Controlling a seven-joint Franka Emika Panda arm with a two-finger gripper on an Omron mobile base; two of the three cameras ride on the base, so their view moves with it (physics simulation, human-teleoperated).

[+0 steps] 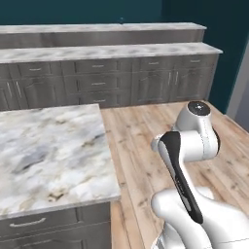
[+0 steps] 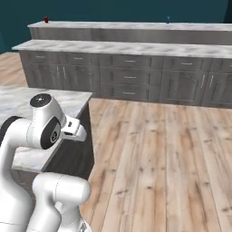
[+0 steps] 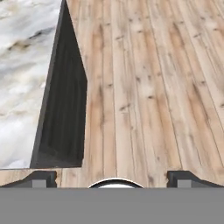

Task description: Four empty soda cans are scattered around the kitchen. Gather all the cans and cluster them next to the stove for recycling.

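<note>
red is seen far off: a small red soda can [image 2: 45, 19] stands upright on the upper marble ledge [image 2: 136, 26] at the back of the kitchen, at its left end in the right base view. a second tiny object [image 2: 168, 19], bluish, stands further right on the same ledge; it is too small for a can to be made out with certainty. the other cans and the stove cannot be placed from these views.

the tool [image 3: 112, 177] is held wide open over the wooden floor [image 3: 144, 87], just beside the corner of the marble island surface [image 1: 48, 151], and nothing is held in it; its two dark fingertips [image 3: 39, 178] are seen well apart at the bottom of the hand view.

an empty can is judged to be very light, thin-walled and easily dented, with a smooth painted side that may slip. it would best be taken around the middle of the cylinder, the pads set on opposite sides, with a gentle squeeze only. being light and tall, it could be tipped by a glancing touch, so a level, centred approach is called for. the red can lies well apart from the arm, across the floor and beyond the lower run of grey cabinets [image 2: 127, 77], so the base would have to be driven closer first.
</note>
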